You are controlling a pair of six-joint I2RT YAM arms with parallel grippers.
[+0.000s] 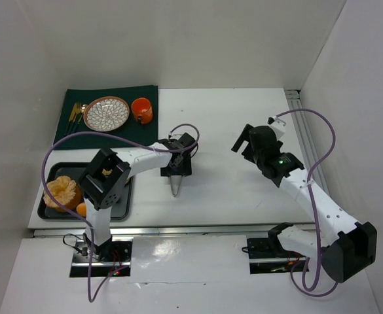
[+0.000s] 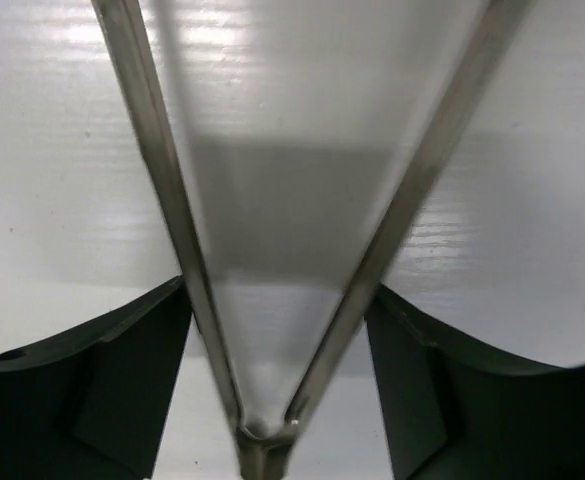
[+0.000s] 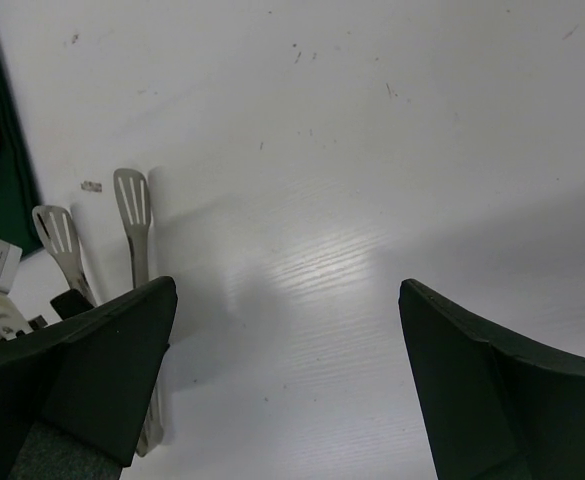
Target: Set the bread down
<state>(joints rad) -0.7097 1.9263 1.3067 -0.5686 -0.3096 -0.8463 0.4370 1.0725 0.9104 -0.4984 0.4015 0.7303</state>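
Observation:
The bread (image 1: 63, 191) is a cluster of golden-tan rolls in a black tray (image 1: 121, 204) at the left front, partly hidden by the left arm. My left gripper (image 1: 177, 165) is mid-table and closing on a pair of metal tongs (image 1: 175, 186). In the left wrist view the tongs (image 2: 172, 200) spread open from their hinge between my dark fingers (image 2: 122, 390); no bread is between them. My right gripper (image 1: 245, 141) is open and empty above the bare table, right of centre. In its wrist view (image 3: 287, 380) the tongs' slotted tips (image 3: 132, 200) show at left.
A green placemat (image 1: 129, 98) at the back left holds a patterned plate (image 1: 106, 113), an orange mug (image 1: 142, 110) and cutlery (image 1: 75, 112). A small orange piece (image 1: 81, 209) lies in the tray beside the rolls. White walls enclose the table.

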